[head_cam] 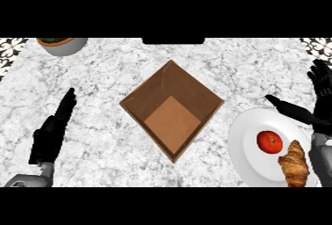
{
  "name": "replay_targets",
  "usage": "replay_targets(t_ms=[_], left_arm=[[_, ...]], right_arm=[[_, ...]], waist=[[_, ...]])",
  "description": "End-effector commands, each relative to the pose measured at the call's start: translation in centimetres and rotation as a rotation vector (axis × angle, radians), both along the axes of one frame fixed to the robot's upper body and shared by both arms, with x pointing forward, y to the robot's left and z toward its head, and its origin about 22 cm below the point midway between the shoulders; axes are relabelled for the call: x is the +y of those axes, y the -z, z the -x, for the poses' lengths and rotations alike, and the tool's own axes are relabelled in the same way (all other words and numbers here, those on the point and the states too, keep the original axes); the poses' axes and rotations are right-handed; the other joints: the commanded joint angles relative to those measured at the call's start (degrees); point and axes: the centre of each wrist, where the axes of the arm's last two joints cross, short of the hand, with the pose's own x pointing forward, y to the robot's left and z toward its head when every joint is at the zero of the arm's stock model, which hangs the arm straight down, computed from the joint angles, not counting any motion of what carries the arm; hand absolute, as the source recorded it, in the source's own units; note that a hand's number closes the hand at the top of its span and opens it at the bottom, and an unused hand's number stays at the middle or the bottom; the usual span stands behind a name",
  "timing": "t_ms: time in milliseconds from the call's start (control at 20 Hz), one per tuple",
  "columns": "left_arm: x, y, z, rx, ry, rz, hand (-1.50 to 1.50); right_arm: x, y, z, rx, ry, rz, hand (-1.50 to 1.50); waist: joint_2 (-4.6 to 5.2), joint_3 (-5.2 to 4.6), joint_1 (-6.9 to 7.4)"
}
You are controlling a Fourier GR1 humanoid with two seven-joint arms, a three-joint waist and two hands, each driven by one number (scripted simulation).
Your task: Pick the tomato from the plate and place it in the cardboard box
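Red tomato (pixel 269 142): on white plate (pixel 250 145), at four o'clock of the tabletop (pixel 117 61), just beside a croissant (pixel 295 163). Untouched.
Cardboard box (pixel 172 110): centre, open-topped, turned corner-on.
Right hand (pixel 310 110): at three o'clock, over the plate's far rim; fingers (pixel 321 81) straight and spread, thumb out, holding nothing.
Left hand (pixel 50 132): at eight o'clock, seen edge-on, fingers extended, holding nothing.
Grey pot (pixel 63 45): at eleven o'clock.
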Motion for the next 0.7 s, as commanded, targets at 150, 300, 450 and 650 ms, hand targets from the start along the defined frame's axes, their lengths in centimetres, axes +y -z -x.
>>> replay_targets(t_ms=[150, 300, 450, 650], left_arm=[[1.1, 1.8, 1.6, 0.062, -0.062, -0.025, 0.0], [1.4, -0.7, 0.6, 0.049, -0.074, -0.03, 0.0], [0.8, 0.5, 1.0, 0.05, -0.064, -0.032, 0.0], [1.4, 0.5, 1.7, 0.047, -0.064, -0.036, 0.0]], right_arm=[[-1.9, 3.1, 4.3, -0.022, 0.059, 0.059, -1.5], [-4.1, 1.1, 5.0, 0.157, -0.01, 0.238, -1.5], [-6.5, -0.8, 5.5, 0.344, -0.022, 0.436, -1.5], [-5.5, -2.2, 7.0, 0.569, -0.165, 0.554, -1.5]], waist=[[-0.07, 0.01, 0.08], [-0.19, -0.04, -0.07], [-0.15, -0.21, 0.0], [-0.41, -0.26, -0.23]])
